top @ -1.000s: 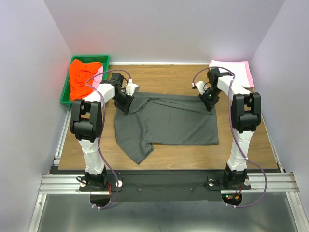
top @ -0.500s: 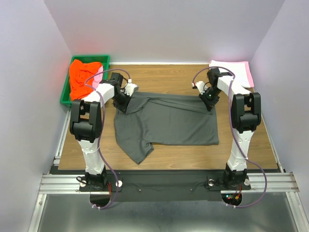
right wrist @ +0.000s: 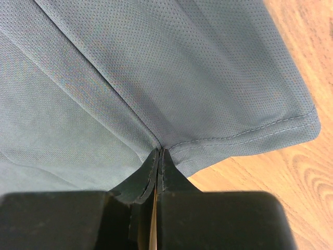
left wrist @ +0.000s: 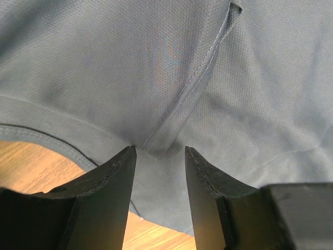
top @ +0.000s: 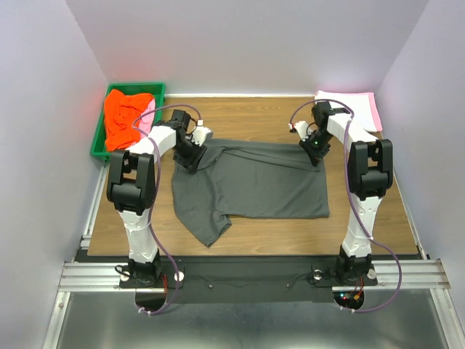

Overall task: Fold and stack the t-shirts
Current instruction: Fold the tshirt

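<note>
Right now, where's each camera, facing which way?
Top external: overhead, behind the robot, facing down at the table; left arm, right arm show.
Left wrist: on that wrist, facing down past the open left end effector at the grey t-shirt.
Right wrist: likewise; right end effector shut on the t-shirt's hem.
All share the t-shirt.

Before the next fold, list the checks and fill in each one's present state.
1. Right gripper shut on the grey t-shirt at its hem: ok.
2. Left gripper shut on cloth: not ok; jaws open astride a seam.
3. Shirt spread flat: not ok; one sleeve juts out near-left.
4. Right grip holds every layer: cannot tell.
5. Orange-red t-shirt inside the green bin, off the work area: ok.
</note>
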`<state>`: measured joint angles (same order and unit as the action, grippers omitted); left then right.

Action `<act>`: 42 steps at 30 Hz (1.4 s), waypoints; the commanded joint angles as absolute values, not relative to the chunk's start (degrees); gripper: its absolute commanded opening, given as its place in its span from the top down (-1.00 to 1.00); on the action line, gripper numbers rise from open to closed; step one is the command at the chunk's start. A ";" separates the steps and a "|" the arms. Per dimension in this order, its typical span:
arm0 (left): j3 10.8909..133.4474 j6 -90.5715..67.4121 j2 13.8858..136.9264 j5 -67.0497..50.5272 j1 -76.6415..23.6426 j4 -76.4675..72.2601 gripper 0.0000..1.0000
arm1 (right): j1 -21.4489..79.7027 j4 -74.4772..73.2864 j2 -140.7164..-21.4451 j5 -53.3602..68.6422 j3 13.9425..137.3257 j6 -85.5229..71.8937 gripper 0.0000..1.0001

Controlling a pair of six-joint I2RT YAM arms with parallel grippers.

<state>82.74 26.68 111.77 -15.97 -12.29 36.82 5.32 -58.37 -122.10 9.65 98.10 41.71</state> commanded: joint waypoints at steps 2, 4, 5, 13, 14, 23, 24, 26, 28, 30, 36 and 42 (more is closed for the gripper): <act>84.81 26.63 113.20 -15.91 -12.22 37.44 -0.08 | 5.71 -57.48 -121.47 9.49 100.72 41.40 0.99; 84.73 26.63 113.64 -15.65 -12.22 37.35 -0.08 | 5.63 -57.57 -121.55 9.49 100.72 41.31 0.99; 84.64 26.63 113.56 -15.56 -12.22 37.27 -0.08 | 5.71 -57.48 -121.47 9.41 100.64 41.22 0.99; 84.20 26.37 112.06 -13.80 -12.22 35.68 0.38 | 5.71 -57.57 -121.20 9.40 99.76 41.13 0.99; 84.37 26.19 111.80 -13.80 -12.22 35.68 0.39 | 5.71 -57.48 -121.20 9.32 99.76 41.13 0.99; 86.31 25.84 111.88 -14.50 -12.13 36.56 0.13 | 5.71 -57.57 -121.03 9.40 99.32 41.22 0.99; 86.48 25.84 111.88 -14.59 -12.13 36.48 0.13 | 5.71 -57.48 -121.11 9.40 99.32 41.13 0.99; 86.83 25.75 112.06 -14.68 -12.13 36.47 0.14 | 5.71 -57.57 -120.94 9.40 99.23 41.13 0.99; 87.10 25.84 112.24 -14.68 -12.13 36.47 0.20 | 5.71 -57.48 -120.94 9.49 99.32 41.04 0.99; 87.54 25.93 112.41 -14.85 -12.13 36.65 0.29 | 5.71 -57.48 -120.85 9.49 99.23 41.04 0.99; 88.24 26.72 112.76 -14.77 -11.95 37.70 0.91 | 5.71 -57.48 -120.68 9.14 98.96 41.22 0.99; 90.26 28.65 110.22 -14.77 -9.76 42.52 1.00 | 5.71 -57.39 -119.10 8.44 97.74 42.54 0.99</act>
<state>87.35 26.81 114.19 -14.55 -11.55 38.06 5.32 -58.24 -122.10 9.41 98.19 41.43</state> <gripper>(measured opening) 0.026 0.012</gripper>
